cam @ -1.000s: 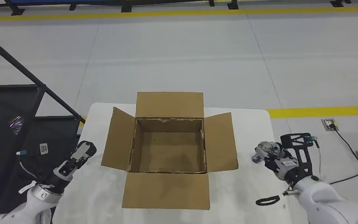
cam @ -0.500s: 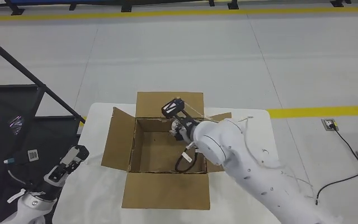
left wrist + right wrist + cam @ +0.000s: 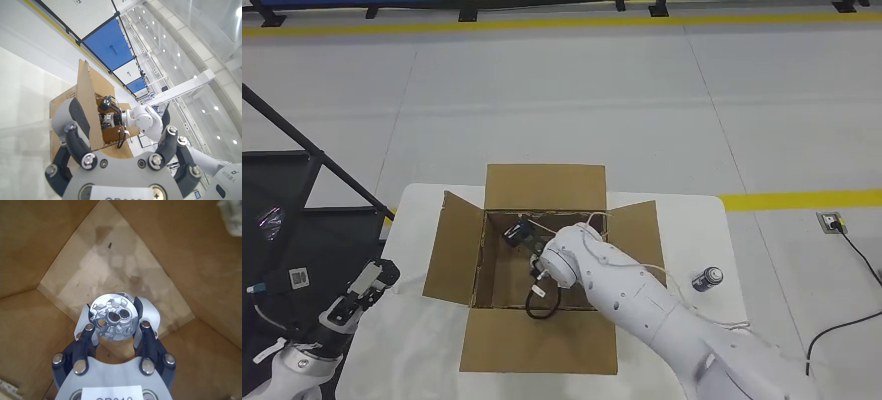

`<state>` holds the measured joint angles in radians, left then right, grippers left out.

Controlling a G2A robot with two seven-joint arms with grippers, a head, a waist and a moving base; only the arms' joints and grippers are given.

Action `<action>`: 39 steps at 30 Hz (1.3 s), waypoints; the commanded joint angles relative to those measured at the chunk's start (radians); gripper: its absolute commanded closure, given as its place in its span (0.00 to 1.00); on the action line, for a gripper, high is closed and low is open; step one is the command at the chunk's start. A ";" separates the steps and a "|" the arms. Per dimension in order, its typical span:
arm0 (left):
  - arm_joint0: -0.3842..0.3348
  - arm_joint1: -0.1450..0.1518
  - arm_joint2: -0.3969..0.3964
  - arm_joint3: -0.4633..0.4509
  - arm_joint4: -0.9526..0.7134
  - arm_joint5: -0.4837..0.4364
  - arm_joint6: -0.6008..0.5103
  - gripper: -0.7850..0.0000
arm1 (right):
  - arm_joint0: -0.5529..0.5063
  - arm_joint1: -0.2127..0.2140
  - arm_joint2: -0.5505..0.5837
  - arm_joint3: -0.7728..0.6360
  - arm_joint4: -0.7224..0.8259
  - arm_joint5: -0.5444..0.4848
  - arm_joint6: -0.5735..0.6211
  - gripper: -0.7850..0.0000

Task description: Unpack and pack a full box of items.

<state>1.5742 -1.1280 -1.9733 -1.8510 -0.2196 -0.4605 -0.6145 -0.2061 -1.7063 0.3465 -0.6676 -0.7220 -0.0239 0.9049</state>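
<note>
An open cardboard box (image 3: pixel 542 345) sits in the middle of the white tabletop (image 3: pixel 682 225), all four flaps folded outward. The right arm (image 3: pixel 622 295) comes in from the lower right of the top view, crosses the box's right flap and dips into the box. Its wrist is in the upper-left part of the interior, near the far wall. The right wrist view shows the right jaws closed on a round cast-metal part (image 3: pixel 114 319) with a central bore and raised ribs, held above the bare brown box floor. Whether the part touches the floor cannot be told. A black cable loop (image 3: pixel 538 305) hangs from this arm inside the box. A small dark can (image 3: pixel 706 277) stands on the tabletop at the right, well apart from the box's right flap. The left arm (image 3: pixel 347 315) lies at the lower left of the top view, off the box's left flap. The left jaws are spread wide and hold nothing.
</note>
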 commanded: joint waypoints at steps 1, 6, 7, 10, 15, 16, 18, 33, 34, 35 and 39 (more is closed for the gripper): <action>0.000 0.000 0.000 0.000 0.000 0.000 0.000 0.00 | 0.004 -0.027 -0.007 0.054 0.004 -0.009 -0.019 0.46; 0.000 0.000 0.000 0.000 0.000 0.000 0.000 0.00 | 0.020 -0.071 -0.001 0.140 0.020 -0.036 -0.053 0.00; 0.000 0.000 0.000 0.000 0.000 0.000 0.000 0.00 | 0.023 -0.077 0.001 0.152 0.021 -0.040 -0.058 0.00; 0.000 0.000 0.000 0.000 0.000 0.000 0.000 0.00 | 0.030 -0.091 0.007 0.177 0.018 -0.040 -0.074 0.00; 0.000 0.000 0.000 0.000 0.000 0.000 0.000 0.00 | 0.049 -0.092 0.031 0.162 0.001 -0.023 -0.109 0.00; 0.000 0.000 0.000 0.000 0.000 0.000 0.000 0.00 | 0.053 -0.087 0.040 0.147 -0.003 -0.018 -0.115 0.00; 0.000 0.000 0.000 0.000 0.000 0.000 0.000 0.00 | 0.057 -0.071 0.057 0.091 -0.024 0.006 -0.116 0.00; 0.000 0.000 0.000 0.000 0.000 0.000 0.000 0.00 | -0.524 0.289 0.652 -1.191 -0.596 0.139 0.325 0.00; 0.000 0.000 0.000 0.000 0.000 0.000 0.000 0.00 | -0.574 0.302 0.708 -1.240 -0.635 0.137 0.342 0.00; 0.000 0.000 0.000 0.000 0.000 0.000 0.000 0.00 | -0.618 0.312 0.761 -1.283 -0.672 0.138 0.351 0.00; 0.000 0.000 0.000 0.000 0.000 0.000 0.000 0.00 | -0.772 0.340 0.986 -1.378 -0.719 0.171 0.343 0.00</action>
<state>1.5742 -1.1280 -1.9733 -1.8510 -0.2196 -0.4605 -0.6145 -0.9281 -1.3721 1.2466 -2.0293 -1.4407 0.1317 1.2541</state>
